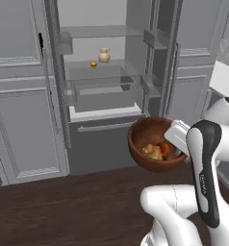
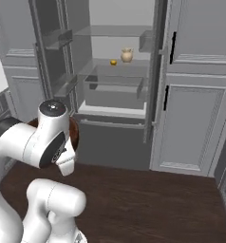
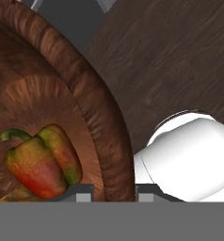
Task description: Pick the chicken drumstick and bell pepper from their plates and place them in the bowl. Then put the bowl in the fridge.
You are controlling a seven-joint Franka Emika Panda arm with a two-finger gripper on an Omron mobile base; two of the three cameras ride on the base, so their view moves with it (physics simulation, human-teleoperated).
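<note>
Bell pepper (image 3: 41, 162) in bowl (image 1: 144, 132)

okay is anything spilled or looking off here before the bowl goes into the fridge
Nothing spilled. The bowl hangs tilted in the tool, clamped by its rim, with the bell pepper and chicken drumstick slid to its low side. The fridge stands open.
</note>
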